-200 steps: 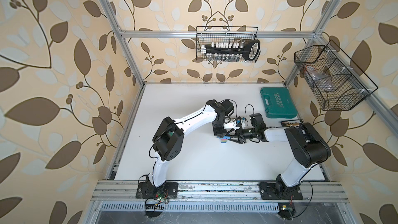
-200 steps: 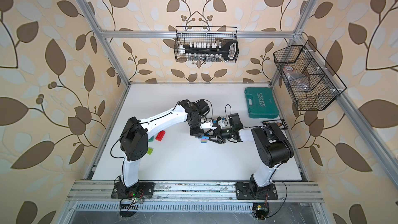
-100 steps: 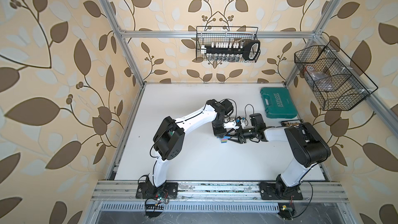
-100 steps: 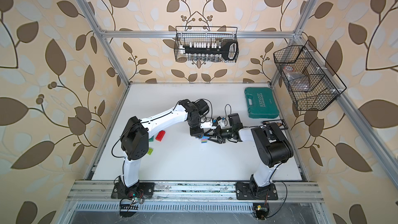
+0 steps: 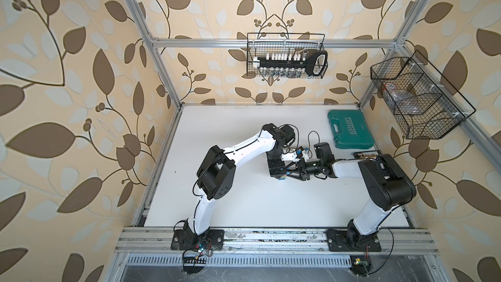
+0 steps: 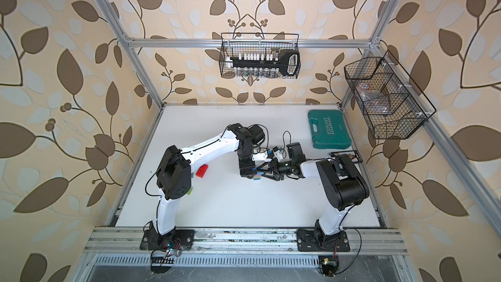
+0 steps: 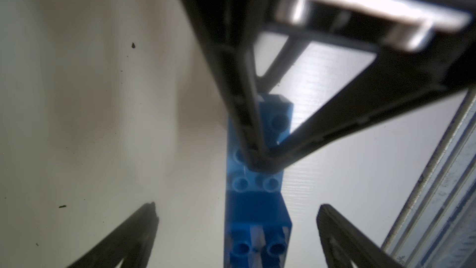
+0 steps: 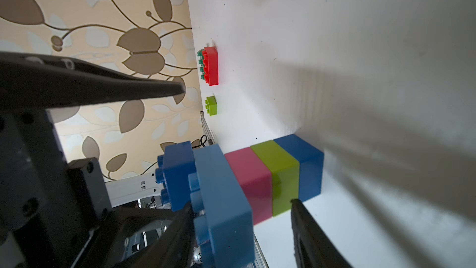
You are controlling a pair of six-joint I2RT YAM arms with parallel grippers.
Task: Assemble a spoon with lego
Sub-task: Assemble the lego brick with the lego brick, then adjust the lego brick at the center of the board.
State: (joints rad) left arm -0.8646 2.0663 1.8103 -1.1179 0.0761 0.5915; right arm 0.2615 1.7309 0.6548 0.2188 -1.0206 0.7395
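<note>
Plastic, hard and glossy: the spoon (image 8: 257, 184) is so far a stem of blue, lime and pink bricks capped by a light-blue and a blue one. It should be light and stiff but slippery, and its press-fit joints may pop under sideways load. It is best taken across flat side walls near a joint.

The right gripper's fingers stand open above and below the light-blue brick, and the spoon's blue end looks to be resting on the white table (image 8: 334, 47). The left gripper (image 7: 237, 204) hangs spread either side of the blue bricks, touching nothing.

Beyond lie a red brick (image 8: 211, 65) beside a dark green brick (image 8: 200, 68), and a lime brick (image 8: 211, 105). In both top views the left arm (image 5: 244, 146) crooks down over mid-table, and the right arm (image 5: 347, 168) reaches low and level to meet it.
</note>
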